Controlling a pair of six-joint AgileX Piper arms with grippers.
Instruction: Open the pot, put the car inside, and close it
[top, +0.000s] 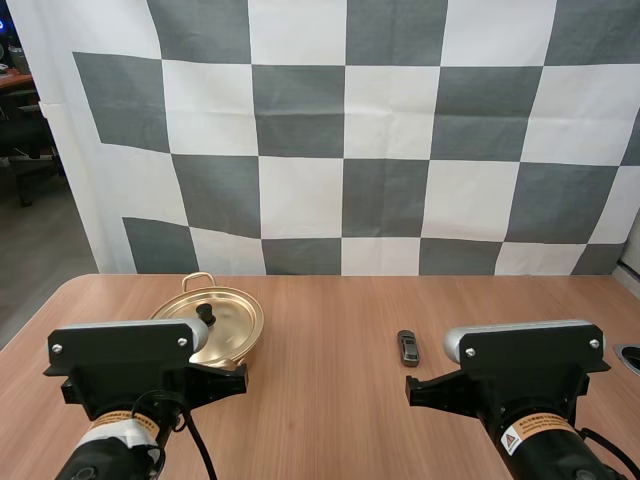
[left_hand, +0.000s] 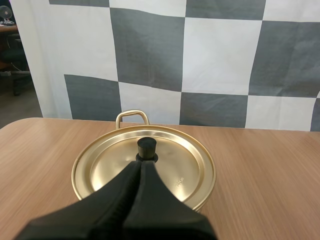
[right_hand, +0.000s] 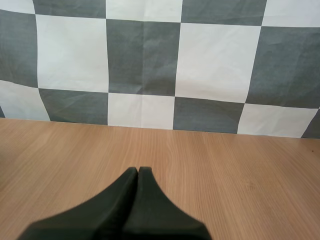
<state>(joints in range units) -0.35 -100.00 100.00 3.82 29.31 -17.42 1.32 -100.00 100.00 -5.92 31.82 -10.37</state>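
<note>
A gold pot (top: 222, 322) with its lid (left_hand: 145, 167) on stands on the table's left half, a black knob (left_hand: 146, 148) at the lid's middle and a loop handle (left_hand: 132, 116) at the far side. My left gripper (left_hand: 141, 165) is shut, its fingers lying together as one wedge just short of the knob. A small dark toy car (top: 408, 347) lies on the table right of the middle, ahead of my right arm. My right gripper (right_hand: 138, 171) is shut on nothing above bare wood.
The wooden table (top: 330, 330) stretches between pot and car with free room. Its left corner is rounded. A round dark fitting (top: 630, 357) sits at the table's right edge.
</note>
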